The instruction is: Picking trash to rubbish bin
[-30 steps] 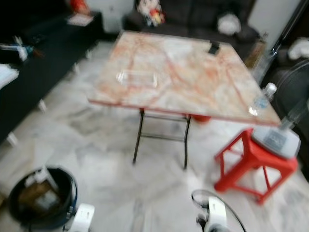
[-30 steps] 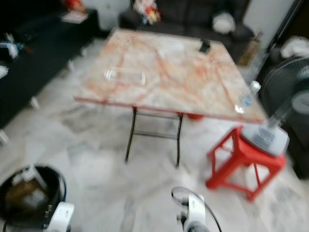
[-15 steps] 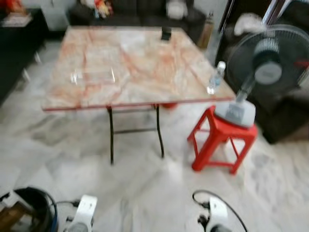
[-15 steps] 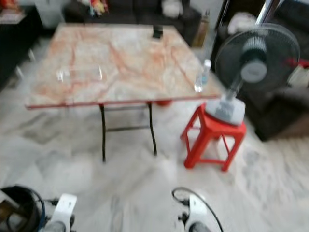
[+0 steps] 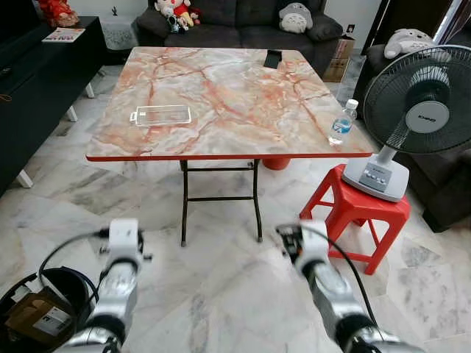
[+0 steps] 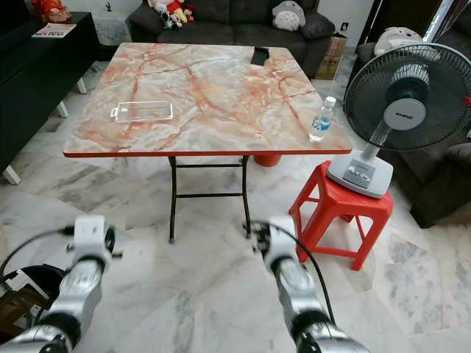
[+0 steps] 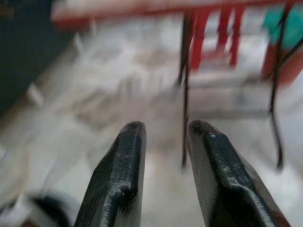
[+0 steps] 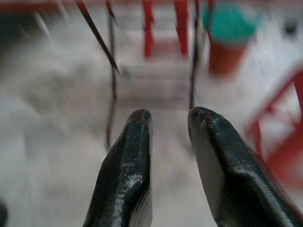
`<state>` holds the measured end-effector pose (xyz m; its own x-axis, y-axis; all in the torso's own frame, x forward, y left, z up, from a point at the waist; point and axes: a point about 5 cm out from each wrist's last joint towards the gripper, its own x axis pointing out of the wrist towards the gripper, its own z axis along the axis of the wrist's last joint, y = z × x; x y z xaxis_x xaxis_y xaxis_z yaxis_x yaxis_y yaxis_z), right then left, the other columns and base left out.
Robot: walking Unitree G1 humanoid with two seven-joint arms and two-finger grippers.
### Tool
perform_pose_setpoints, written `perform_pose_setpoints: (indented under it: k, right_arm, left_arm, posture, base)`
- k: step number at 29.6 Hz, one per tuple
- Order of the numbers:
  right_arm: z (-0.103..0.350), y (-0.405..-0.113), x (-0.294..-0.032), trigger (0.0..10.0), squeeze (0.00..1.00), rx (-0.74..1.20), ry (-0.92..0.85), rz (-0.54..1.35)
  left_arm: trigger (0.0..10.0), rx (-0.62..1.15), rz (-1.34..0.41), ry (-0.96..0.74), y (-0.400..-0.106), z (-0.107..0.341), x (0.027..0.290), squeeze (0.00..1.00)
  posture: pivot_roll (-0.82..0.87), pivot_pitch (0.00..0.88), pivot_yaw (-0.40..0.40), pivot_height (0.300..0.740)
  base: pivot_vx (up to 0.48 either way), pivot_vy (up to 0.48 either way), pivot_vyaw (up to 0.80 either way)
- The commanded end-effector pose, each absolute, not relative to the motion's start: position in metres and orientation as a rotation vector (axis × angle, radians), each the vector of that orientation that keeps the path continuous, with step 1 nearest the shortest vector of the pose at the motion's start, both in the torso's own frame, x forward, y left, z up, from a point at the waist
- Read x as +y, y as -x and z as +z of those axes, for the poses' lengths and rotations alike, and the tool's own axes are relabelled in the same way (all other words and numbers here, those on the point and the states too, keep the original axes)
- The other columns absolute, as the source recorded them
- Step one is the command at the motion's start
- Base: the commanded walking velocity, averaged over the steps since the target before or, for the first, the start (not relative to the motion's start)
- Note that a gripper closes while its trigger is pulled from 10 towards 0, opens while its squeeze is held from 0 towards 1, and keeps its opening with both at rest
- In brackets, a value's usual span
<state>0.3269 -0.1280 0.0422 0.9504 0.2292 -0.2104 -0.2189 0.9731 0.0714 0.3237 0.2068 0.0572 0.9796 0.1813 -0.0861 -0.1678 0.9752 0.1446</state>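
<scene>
**Status: trash still on the table, both grippers empty**

While we stand back from the folding table point(image 5: 221, 110), we judge the task to be at the approach stage, with no pickup under way. Two candidate pieces of trash rest on the marble-pattern top: a clear plastic tray point(image 5: 160, 115) toward the near left, and a water bottle point(image 5: 342, 123) upright at the near right edge. They lie well apart from each other. A small dark object point(image 5: 273, 59) lies at the far edge; we cannot tell what it is.

The rubbish bin point(image 5: 44, 309) stands on the floor at the near left, just beside our left arm. It already contains a cardboard box point(image 5: 40, 318), so some disposal appears to be done.

The left gripper point(image 7: 163, 130) is raised toward the table legs, fingers a narrow gap apart and holding nothing. The right gripper point(image 8: 168, 116) is in the same condition, fingers slightly apart and empty, pointed under the table toward a red pot point(image 8: 226, 52) on the floor.

A fan point(image 5: 419, 118) sits on a red stool point(image 5: 357, 217) at the right, near the bottle.

Remaining, in our judgement: close in on the table, grasp each item, carry it to the bin.
</scene>
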Motion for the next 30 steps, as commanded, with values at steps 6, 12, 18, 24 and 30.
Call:
perform_pose_setpoints:
  k: [6, 12, 18, 24, 30]
  right_arm:
    - [0.087, -0.352, -0.121, 10.0, 0.00, 0.018, -0.087, 0.219]
    - [0.100, -0.359, -0.118, 10.0, 0.00, -0.028, -0.091, 0.215]
    - [0.104, -0.360, -0.119, 10.0, 0.00, -0.047, -0.105, 0.206]
    - [0.102, -0.359, -0.115, 10.0, 0.00, -0.048, -0.092, 0.242]
    - [0.102, -0.359, -0.116, 10.0, 0.00, -0.046, -0.114, 0.233]
  left_arm:
    - [10.0, -0.107, 0.152, -0.168, -0.346, 0.102, 0.198, 0.00]
    - [10.0, -0.177, 0.143, -0.166, -0.354, 0.120, 0.200, 0.00]
    - [10.0, -0.200, 0.128, -0.169, -0.356, 0.124, 0.196, 0.00]
    - [10.0, -0.200, 0.115, -0.164, -0.356, 0.124, 0.191, 0.00]
    - [10.0, -0.222, 0.110, -0.166, -0.358, 0.130, 0.191, 0.00]
  posture:
    - [0.09, 0.002, -0.065, 0.740]
    - [0.09, 0.000, -0.063, 0.740]
    - [0.10, 0.000, -0.058, 0.740]
    - [0.10, 0.000, -0.059, 0.740]
    - [0.11, 0.000, -0.058, 0.740]
  base:
    - [0.000, 0.000, 0.00]
    - [0.000, 0.000, 0.00]
    - [0.000, 0.000, 0.14]
    - [0.040, 0.000, 0.00]
    - [0.246, 0.000, 0.00]
